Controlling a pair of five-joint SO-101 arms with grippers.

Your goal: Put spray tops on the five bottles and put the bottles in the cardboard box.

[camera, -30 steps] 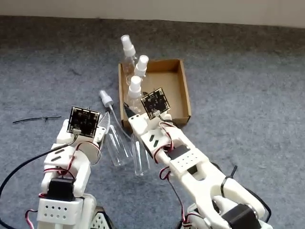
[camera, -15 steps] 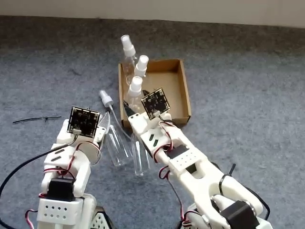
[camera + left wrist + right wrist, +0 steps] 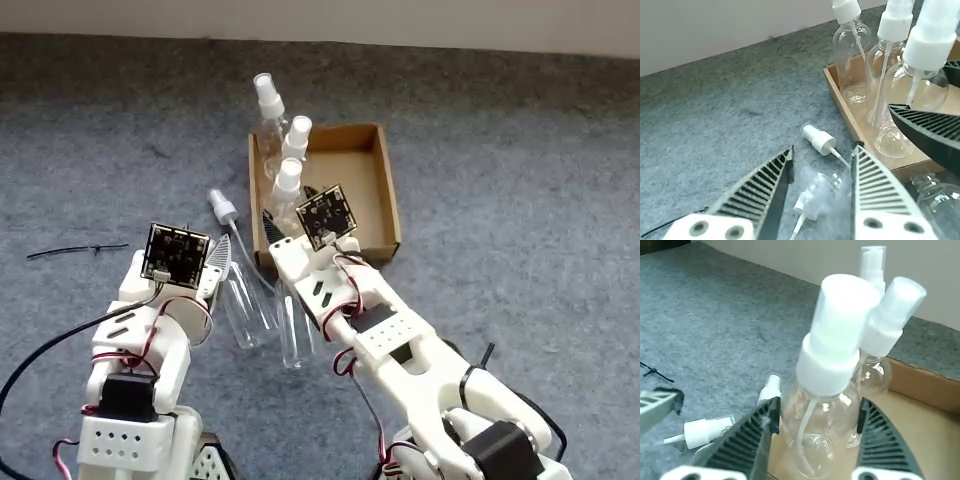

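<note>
The cardboard box point(image 3: 360, 170) lies open on the grey carpet. Three clear bottles with white spray tops stand along its left wall: the far one point(image 3: 268, 105), the middle one point(image 3: 297, 138) and the nearest one point(image 3: 287, 185). My right gripper point(image 3: 819, 407) is half open around the nearest bottle point(image 3: 822, 410), low over the box floor. My left gripper point(image 3: 823, 149) hangs open over a loose spray top point(image 3: 807, 202). A second loose spray top point(image 3: 819, 140) lies just beyond its fingertips. Two uncapped bottles, one point(image 3: 245, 305) and the other point(image 3: 295, 325), lie on the carpet between the arms.
A black cable tie point(image 3: 75, 250) lies on the carpet at the far left. The box's right half point(image 3: 365, 200) holds nothing. Open carpet stretches to the right of the box and behind it up to the wall.
The bottle in my right gripper has shifted slightly away from the arms and to the right, further into the box. The left arm has stayed still.
</note>
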